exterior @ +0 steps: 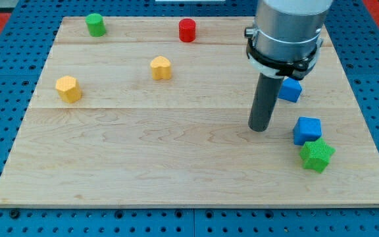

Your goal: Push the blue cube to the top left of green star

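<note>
A blue cube (306, 130) sits at the view's right on the wooden board, touching the upper left of a green star (317, 155). My tip (259, 128) rests on the board a short way to the left of the blue cube, apart from it. A second blue block (291, 89) lies above the cube, partly hidden behind the rod and the arm's grey body.
A green cylinder (95, 24) and a red cylinder (187, 30) stand near the board's top edge. Two yellow blocks sit at the left (68, 88) and centre left (161, 67). The board's right edge (364, 125) is close to the star.
</note>
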Controlling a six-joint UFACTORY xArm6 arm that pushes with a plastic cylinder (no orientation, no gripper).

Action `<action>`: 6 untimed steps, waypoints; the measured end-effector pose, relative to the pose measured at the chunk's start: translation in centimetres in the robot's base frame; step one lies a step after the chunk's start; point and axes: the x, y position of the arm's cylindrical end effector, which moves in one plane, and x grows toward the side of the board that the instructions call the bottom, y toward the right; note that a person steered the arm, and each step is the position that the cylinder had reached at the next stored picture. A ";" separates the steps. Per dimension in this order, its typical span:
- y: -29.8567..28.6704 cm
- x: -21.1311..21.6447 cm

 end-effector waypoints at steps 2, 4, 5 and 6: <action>1.6 0.0; 8.7 -0.8; 10.7 -0.9; 13.6 -0.9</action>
